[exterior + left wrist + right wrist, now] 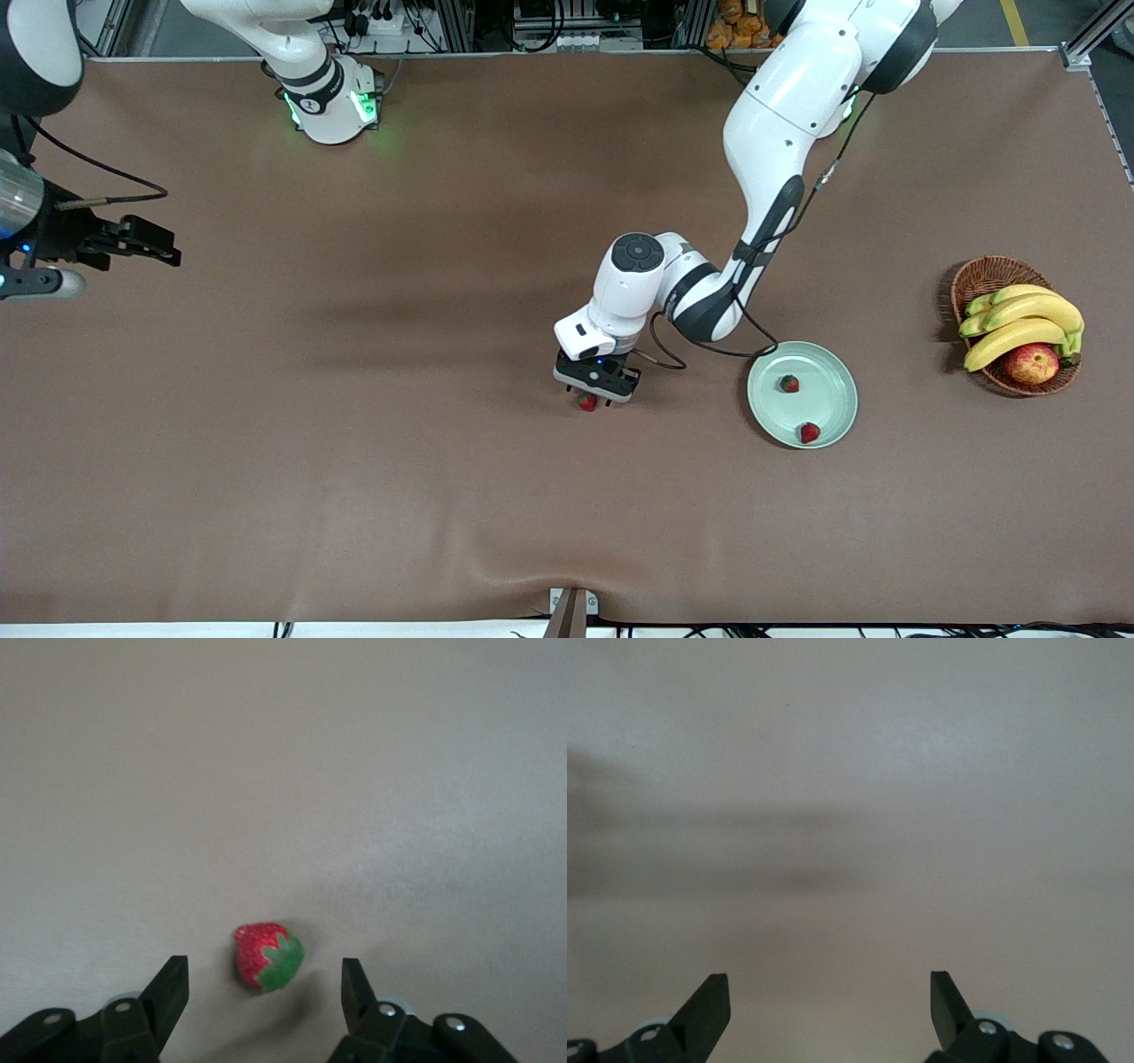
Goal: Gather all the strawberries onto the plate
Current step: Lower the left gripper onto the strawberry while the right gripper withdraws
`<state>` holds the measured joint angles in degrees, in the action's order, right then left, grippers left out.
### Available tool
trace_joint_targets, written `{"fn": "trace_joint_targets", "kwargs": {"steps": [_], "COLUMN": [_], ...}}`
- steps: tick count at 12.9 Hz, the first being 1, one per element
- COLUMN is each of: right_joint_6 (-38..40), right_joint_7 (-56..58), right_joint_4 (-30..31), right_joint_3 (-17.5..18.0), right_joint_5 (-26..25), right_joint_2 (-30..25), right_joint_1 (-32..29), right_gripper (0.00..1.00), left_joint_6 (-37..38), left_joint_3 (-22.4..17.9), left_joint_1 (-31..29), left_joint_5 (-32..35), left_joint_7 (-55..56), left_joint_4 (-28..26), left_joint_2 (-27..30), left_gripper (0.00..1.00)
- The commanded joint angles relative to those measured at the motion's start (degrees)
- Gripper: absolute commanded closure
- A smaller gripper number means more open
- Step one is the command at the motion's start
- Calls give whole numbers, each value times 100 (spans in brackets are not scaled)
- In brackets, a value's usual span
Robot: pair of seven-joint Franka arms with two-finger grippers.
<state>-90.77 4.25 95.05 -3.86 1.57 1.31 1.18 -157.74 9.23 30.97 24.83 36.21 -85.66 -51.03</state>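
The pale mint-green plate (824, 372) lies toward the left arm's end of the table and holds two strawberries (788, 384) (809, 432). A third strawberry (586, 402) lies on the brown table near the middle. My left gripper (595, 403) is low over it, open, with the berry (267, 955) between its fingers and untouched. My right gripper (159, 248) is open and empty, moving over the right arm's end of the table; its wrist view (830, 992) shows only bare table.
A brown wicker basket (985, 276) with bananas (1019, 323) and a red-yellow apple (1031, 363) stands beside the plate, closer to the left arm's end. A cable (709, 350) loops from the left arm down beside the plate.
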Motion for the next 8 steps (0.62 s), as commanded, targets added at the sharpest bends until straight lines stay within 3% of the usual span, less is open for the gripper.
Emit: {"fn": "trace_joint_targets", "kwargs": {"steps": [1, 4, 8], "right_joint_6": [130, 157, 130], "right_joint_7": [-126, -284, -687], "right_joint_4": [75, 75, 75], "right_joint_3": [-53, -54, -45], "right_joint_5": [125, 125, 90], "right_joint_2": [-253, -395, -553], "right_joint_1": [-39, -162, -197], "right_gripper": [0, 0, 0], "left_joint_6": [-72, -90, -415], "left_joint_3": [-123, -149, -167], "left_joint_1": [146, 146, 93], "left_joint_5": [241, 680, 699], "left_joint_7": [79, 44, 44], "left_joint_4": [163, 172, 277], "left_joint_2": [-91, -109, -161], "left_gripper": [25, 32, 32]}}
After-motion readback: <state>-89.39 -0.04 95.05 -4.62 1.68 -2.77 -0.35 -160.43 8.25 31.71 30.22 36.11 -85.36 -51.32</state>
